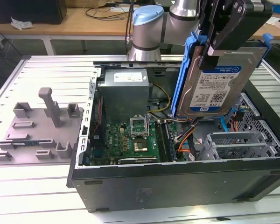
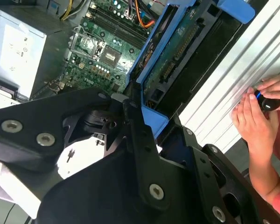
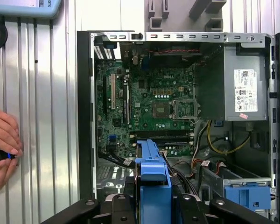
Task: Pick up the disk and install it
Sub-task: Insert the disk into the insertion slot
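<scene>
The end effector (image 1: 209, 50) pinches the disk (image 1: 220, 88), held nearly upright above the open computer case (image 1: 177, 179).

The disk (image 1: 219, 84) — silver-grey, blue-and-white label, blue carrier — hangs steeply tilted above the case (image 1: 177, 179)

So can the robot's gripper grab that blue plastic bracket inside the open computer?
Probably not: the gripper clamps the flat, blue-framed silver-grey disk, so it's full, though nothing covers the blue bracket.
</scene>
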Controlling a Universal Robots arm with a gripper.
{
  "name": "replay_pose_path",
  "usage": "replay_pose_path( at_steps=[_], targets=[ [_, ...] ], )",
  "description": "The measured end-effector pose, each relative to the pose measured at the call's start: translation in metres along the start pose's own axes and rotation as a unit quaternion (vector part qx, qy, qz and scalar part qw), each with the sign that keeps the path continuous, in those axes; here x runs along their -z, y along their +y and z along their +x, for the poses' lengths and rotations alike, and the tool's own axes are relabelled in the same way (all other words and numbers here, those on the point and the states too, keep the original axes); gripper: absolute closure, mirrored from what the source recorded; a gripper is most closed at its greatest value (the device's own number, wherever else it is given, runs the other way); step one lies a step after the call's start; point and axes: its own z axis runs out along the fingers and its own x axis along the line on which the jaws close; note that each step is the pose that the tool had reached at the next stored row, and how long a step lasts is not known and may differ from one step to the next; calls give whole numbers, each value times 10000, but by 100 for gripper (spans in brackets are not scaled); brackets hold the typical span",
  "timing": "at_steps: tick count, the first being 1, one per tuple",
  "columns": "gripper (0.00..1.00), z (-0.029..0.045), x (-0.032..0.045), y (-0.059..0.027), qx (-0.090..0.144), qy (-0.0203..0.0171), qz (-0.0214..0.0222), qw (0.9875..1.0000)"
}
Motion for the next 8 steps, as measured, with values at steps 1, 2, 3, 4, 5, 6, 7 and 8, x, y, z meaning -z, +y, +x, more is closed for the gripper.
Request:
replay_pose_path(
  at_steps=[1,2,3,4,5,6,7,8],
  targets=[
    [64,1,0,0,0,0,0,10000],
    [64,1,0,0,0,-1,0,10000],
    [64,2,-1,0,0,-1,0,10000],
    [64,2,0,0,1,0,0,10000],
    [64,2,0,0,0,-1,0,10000],
    [64,3,-1,-1,1,-1,0,10000],
    [64,3,0,-5,1,-1,0,10000],
    [64,3,0,-12,2,-1,0,10000]
  ],
)
